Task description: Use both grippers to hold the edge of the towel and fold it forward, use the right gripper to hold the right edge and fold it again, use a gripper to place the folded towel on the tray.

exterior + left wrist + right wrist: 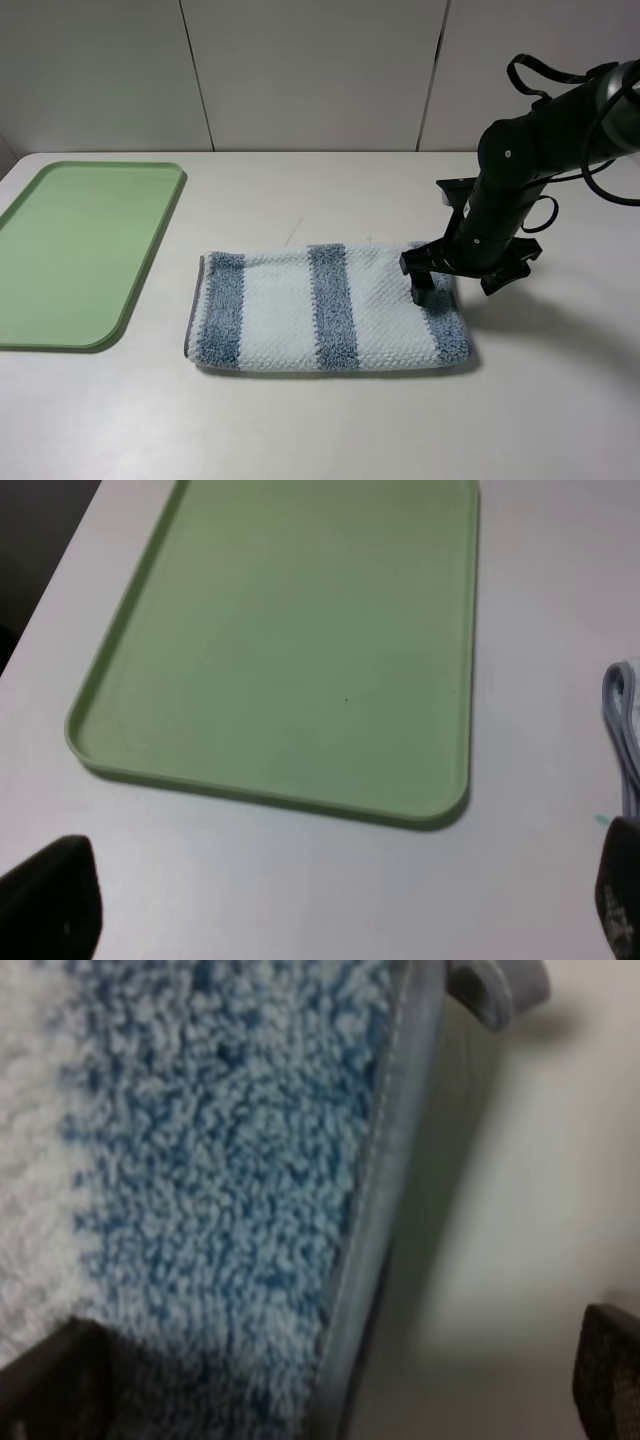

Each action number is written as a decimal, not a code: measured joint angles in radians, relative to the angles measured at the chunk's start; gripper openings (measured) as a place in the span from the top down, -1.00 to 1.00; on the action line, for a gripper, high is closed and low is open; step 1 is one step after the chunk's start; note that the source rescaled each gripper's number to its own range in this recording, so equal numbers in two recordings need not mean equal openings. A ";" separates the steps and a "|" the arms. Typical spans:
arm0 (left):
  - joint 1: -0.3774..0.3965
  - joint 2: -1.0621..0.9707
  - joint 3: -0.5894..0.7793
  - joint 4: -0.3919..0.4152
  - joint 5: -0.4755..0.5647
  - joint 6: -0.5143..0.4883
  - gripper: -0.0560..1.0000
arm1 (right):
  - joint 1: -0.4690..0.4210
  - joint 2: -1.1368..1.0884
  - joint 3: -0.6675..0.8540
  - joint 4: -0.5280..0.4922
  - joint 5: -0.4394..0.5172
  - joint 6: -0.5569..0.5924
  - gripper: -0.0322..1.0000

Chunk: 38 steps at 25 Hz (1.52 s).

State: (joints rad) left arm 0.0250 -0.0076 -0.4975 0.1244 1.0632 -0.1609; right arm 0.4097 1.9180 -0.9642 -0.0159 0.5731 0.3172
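Towel (330, 310), striped white and blue-grey, lies folded over once near the middle of the white table (330, 430). It is well apart from the light green tray (60, 250), which sits at the left of the exterior high view. Right gripper (460, 278) hangs low over the towel's right end with its jaws wide apart, holding nothing. One finger (50, 1385) is over the outermost blue stripe and the other over the table just beyond the grey hem (385, 1160), which runs between the two. Whether either fingertip touches cloth or table cannot be told. Small corner loop (500, 985) pokes out past the hem in the right wrist view. Left gripper (330, 910), out of sight in the exterior high view, is likewise spread wide and empty. Its two black fingertips are poised above the table beside one short end of the tray, with a sliver of the towel's layered grey edge showing nearby
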 joint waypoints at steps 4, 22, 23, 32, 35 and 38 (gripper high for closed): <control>0.000 0.000 0.000 0.000 0.000 0.000 -0.99 | 0.000 0.034 -0.001 0.001 -0.034 0.000 -1.00; 0.000 0.000 0.000 0.000 0.000 0.000 -0.99 | 0.003 0.076 -0.015 0.044 -0.064 -0.011 -0.20; 0.000 0.000 0.000 0.000 0.000 0.000 -0.99 | 0.003 0.076 -0.017 0.058 -0.073 -0.011 0.02; 0.000 0.000 0.000 0.000 0.000 0.000 -0.99 | 0.008 0.066 -0.018 0.075 -0.083 -0.007 0.81; 0.000 0.000 0.000 0.000 0.000 0.000 -0.99 | 0.005 0.045 -0.015 0.026 -0.074 -0.003 0.81; 0.000 0.000 0.000 0.000 0.000 0.000 -0.99 | 0.003 0.010 -0.011 -0.044 -0.041 0.022 0.81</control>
State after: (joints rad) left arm 0.0250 -0.0076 -0.4975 0.1244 1.0632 -0.1609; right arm 0.4126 1.9282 -0.9757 -0.0600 0.5316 0.3392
